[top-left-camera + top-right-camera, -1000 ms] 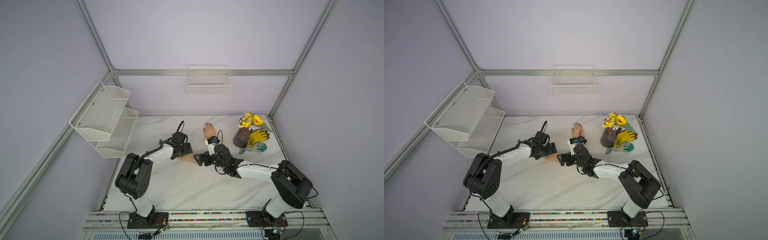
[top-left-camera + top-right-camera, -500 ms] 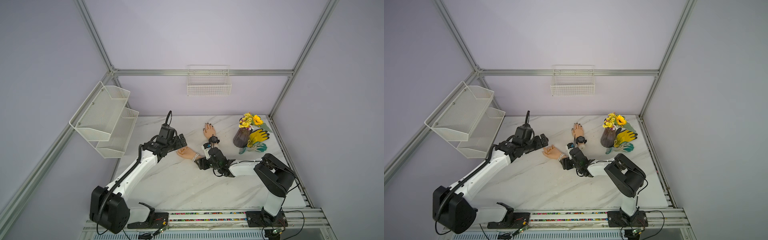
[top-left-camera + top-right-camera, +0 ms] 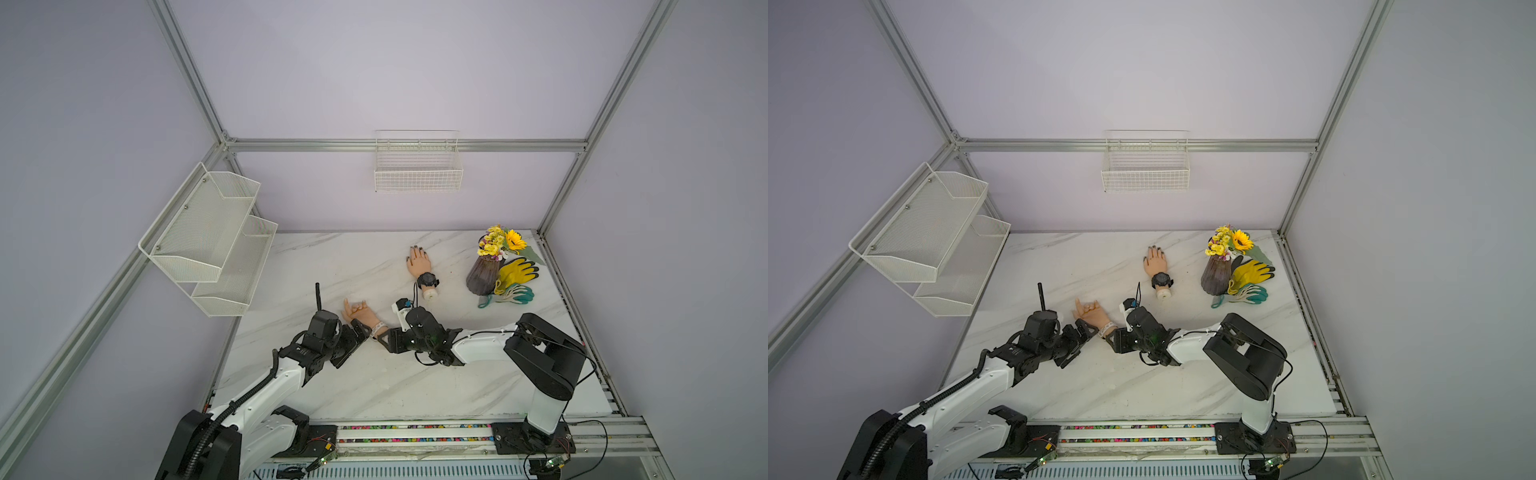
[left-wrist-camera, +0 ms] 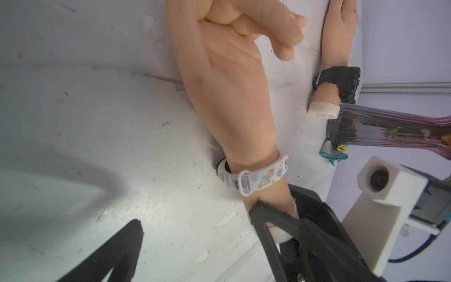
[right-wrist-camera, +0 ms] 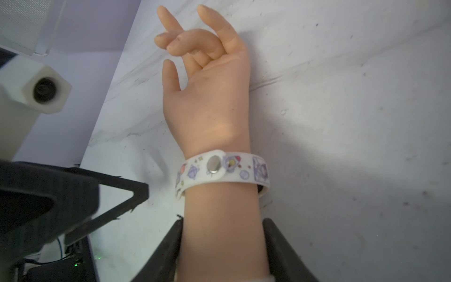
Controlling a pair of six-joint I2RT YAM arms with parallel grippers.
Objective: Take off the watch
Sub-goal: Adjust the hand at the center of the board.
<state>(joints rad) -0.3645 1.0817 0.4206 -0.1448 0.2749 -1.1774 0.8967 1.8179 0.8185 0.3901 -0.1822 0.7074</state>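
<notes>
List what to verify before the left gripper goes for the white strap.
1. Hold: right gripper clamped on the forearm of the near mannequin hand: ok.
2. Jaws: left gripper open: ok.
3. Access: metal stud on the white strap faces up, uncovered: ok.
4. Contact: left gripper touching the strap: not ok, it is apart, beside the wrist.
5. Release: strap unfastened: not ok, stud closed.
</notes>
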